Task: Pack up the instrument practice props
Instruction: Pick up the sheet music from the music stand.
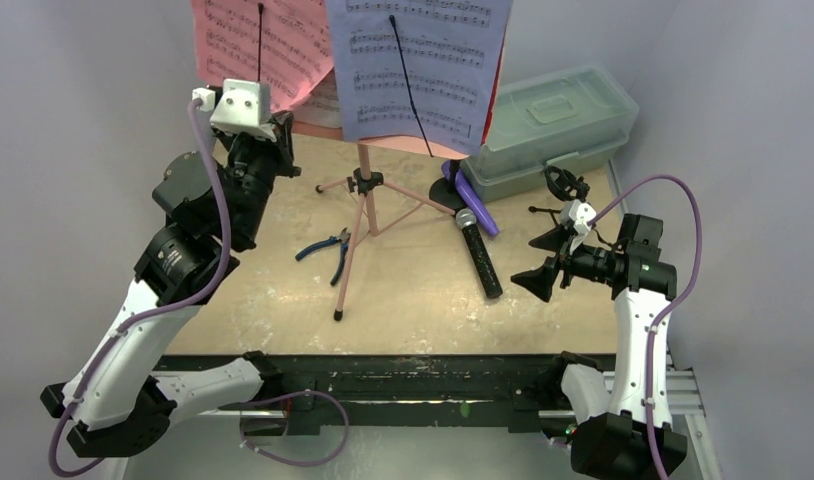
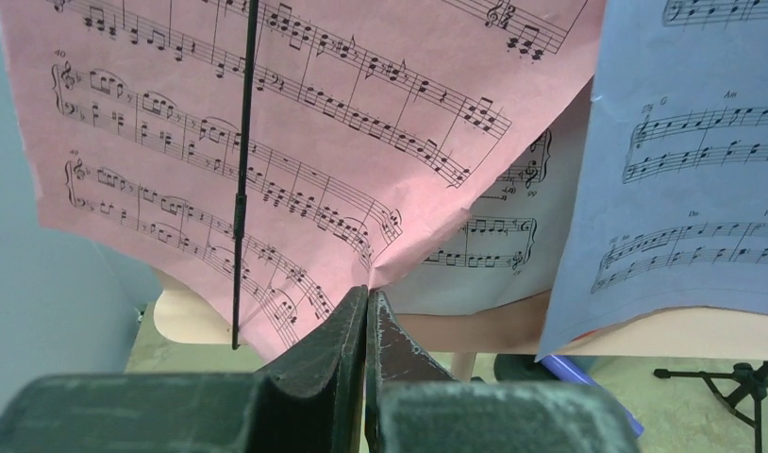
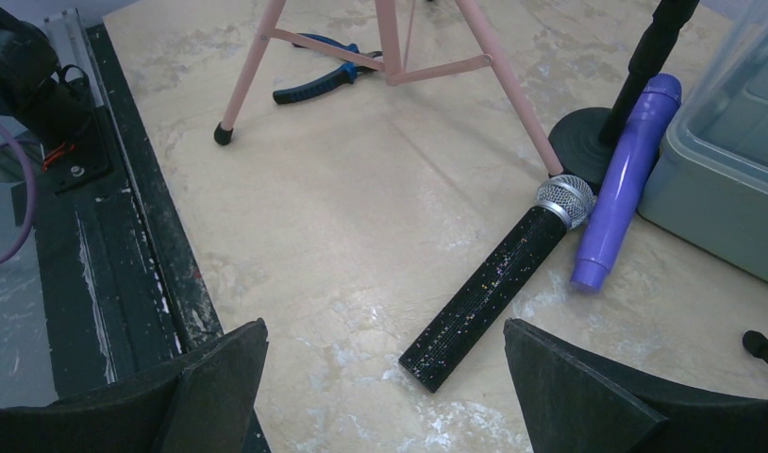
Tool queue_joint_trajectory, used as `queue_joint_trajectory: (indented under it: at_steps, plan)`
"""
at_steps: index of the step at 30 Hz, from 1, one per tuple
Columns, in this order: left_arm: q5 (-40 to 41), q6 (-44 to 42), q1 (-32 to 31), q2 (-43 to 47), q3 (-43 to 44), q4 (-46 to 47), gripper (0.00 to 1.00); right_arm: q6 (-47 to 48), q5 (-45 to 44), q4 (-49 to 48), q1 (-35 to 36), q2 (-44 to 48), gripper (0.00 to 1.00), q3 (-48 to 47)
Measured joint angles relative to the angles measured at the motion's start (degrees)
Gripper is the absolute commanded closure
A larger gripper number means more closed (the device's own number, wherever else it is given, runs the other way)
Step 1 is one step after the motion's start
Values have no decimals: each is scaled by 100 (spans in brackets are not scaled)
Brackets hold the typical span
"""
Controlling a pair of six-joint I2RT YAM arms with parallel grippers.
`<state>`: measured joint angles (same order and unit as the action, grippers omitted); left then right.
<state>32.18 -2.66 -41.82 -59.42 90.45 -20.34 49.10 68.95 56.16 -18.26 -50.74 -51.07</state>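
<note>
Left wrist view — left pincer (image 2: 368, 300) closed, tips at the bottom corner of the red sheet (image 2: 267, 142) — right pincer (image 3: 383, 332) open.

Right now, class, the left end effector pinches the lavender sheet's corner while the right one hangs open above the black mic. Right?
Not quite: the left end effector pinches the pink sheet, as the left wrist view shows. The right end effector does hang open above the black mic.

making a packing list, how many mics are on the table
2. The black mic lies flat, right of the stand; the purple mic lies beside it, along the box. The sheets could hide others behind.
</note>
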Motion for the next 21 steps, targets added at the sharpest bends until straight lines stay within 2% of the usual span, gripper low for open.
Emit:
queue_joint_trajectory:
  at_steps: [9,16,21]
  plan:
    - [52,70,0,560,-616,319,100,2,0,0,0,0,1,0]
    - [229,579,0,1049,-964,706,100,2,-22,2,0,0,1,0]
    - [-133,798,0,1233,-1064,940,100,4,-22,4,0,0,1,0]
